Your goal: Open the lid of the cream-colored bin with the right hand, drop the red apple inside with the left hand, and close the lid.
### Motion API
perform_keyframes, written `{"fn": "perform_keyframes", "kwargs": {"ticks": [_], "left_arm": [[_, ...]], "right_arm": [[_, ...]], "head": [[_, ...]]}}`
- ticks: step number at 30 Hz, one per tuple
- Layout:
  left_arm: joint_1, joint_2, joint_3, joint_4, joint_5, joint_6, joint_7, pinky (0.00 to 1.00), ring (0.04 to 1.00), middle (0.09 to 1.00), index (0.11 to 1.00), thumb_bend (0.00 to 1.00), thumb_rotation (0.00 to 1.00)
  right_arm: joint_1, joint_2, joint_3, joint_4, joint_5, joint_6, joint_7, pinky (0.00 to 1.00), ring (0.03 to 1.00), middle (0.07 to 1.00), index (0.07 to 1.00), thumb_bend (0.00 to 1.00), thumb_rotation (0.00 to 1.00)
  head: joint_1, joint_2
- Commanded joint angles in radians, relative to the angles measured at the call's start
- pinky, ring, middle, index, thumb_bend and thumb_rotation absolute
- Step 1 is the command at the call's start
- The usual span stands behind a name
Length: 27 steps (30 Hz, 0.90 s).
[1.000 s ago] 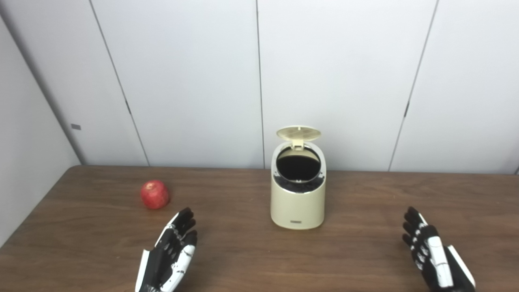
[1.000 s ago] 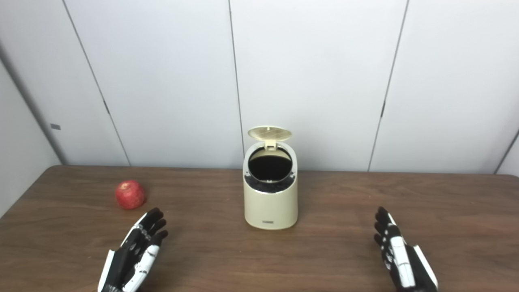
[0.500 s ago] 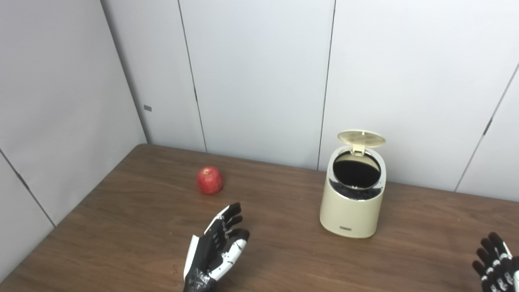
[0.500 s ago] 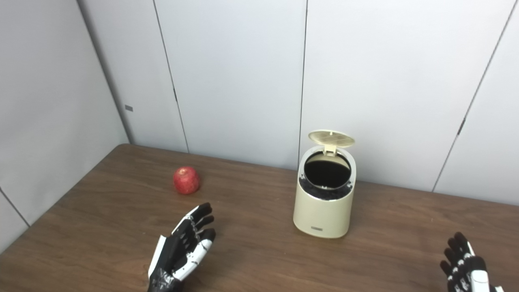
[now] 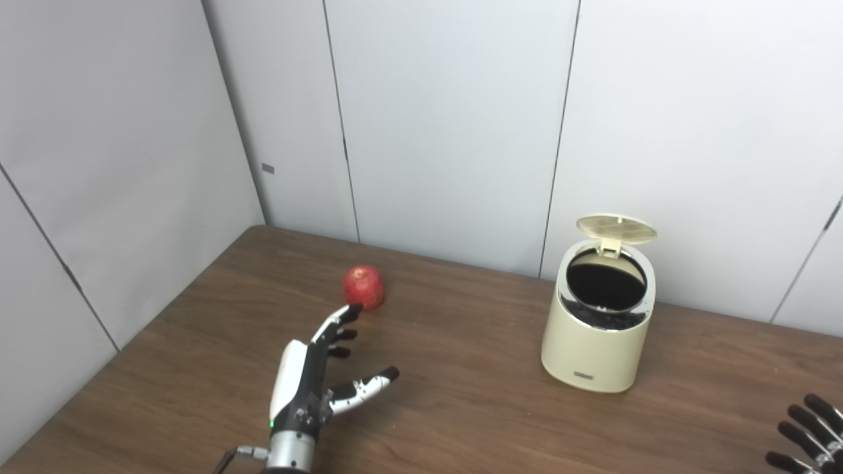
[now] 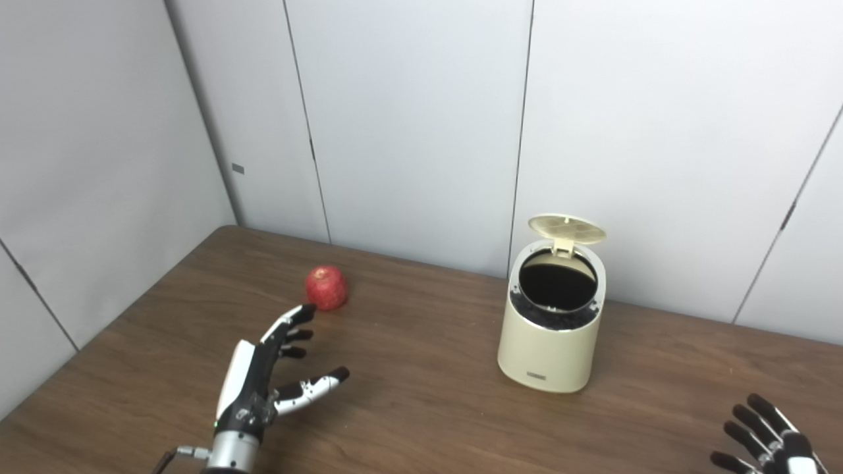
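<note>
A: Entry. Where does the round red apple (image 5: 363,287) lie from the black-and-white left hand (image 5: 315,375)?

B: Ahead of it and slightly to its right, toward the far wall, resting on the brown wooden surface (image 5: 461,395). The hand's fingers (image 5: 342,316) point at it; the foremost tip appears just short of the fruit or barely at it; contact cannot be confirmed. Hand is spread wide, thumb out to the side, holding nothing.

A: Long axis?

B: None to speak of; the apple is near-spherical, so approach direction seems free.

A: Nearer hand?

B: Left, clearly. The right hand (image 6: 767,434) sits at the lower right corner, well apart from the apple, only partly in frame. Its visible fingers are apart and nothing is in them.

A: Bin?

B: Cream-colored cylindrical plastic bin (image 5: 598,336) stands to the right of the apple, well apart from it. Its round hinged lid (image 5: 616,228) is tipped up at the back, dark opening exposed.

A: Counts?

B: One apple, one bin, one lid, two hands.

A: Judgement?

B: Lid step looks done; the apple grasp comes next, then a carry rightward.
</note>
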Motion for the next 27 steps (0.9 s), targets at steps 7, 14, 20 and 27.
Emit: {"fn": "perform_keyframes", "kwargs": {"ticks": [7, 14, 20, 27], "left_arm": [[-0.137, 0.153, -0.011, 0.021, 0.176, 0.195, -0.036, 0.63, 0.785, 0.876, 0.875, 0.86, 0.17], [-0.236, 0.234, -0.049, 0.123, 0.202, 0.310, -0.104, 0.70, 0.880, 0.936, 0.916, 0.90, 0.21], [-0.322, 0.290, -0.072, 0.264, 0.175, 0.266, -0.093, 0.68, 0.880, 0.945, 0.923, 0.92, 0.20], [-0.426, 0.353, -0.166, 0.382, 0.217, 0.339, -0.161, 0.61, 0.859, 0.940, 0.949, 0.92, 0.28]], "right_arm": [[-0.030, -0.010, -0.006, -0.013, 0.000, -0.016, -0.002, 0.62, 0.812, 0.831, 0.823, 0.75, 0.85], [-0.017, -0.007, -0.009, -0.040, 0.016, 0.011, 0.001, 0.62, 0.801, 0.824, 0.808, 0.78, 0.83], [-0.005, -0.003, -0.006, -0.061, 0.024, 0.030, 0.003, 0.66, 0.826, 0.838, 0.812, 0.82, 0.82], [0.006, -0.003, -0.003, -0.079, 0.015, 0.042, 0.000, 0.76, 0.878, 0.876, 0.856, 0.81, 0.85]], "head": [[-0.011, 0.002], [-0.018, 0.010], [-0.044, 0.016], [-0.051, 0.024]]}}
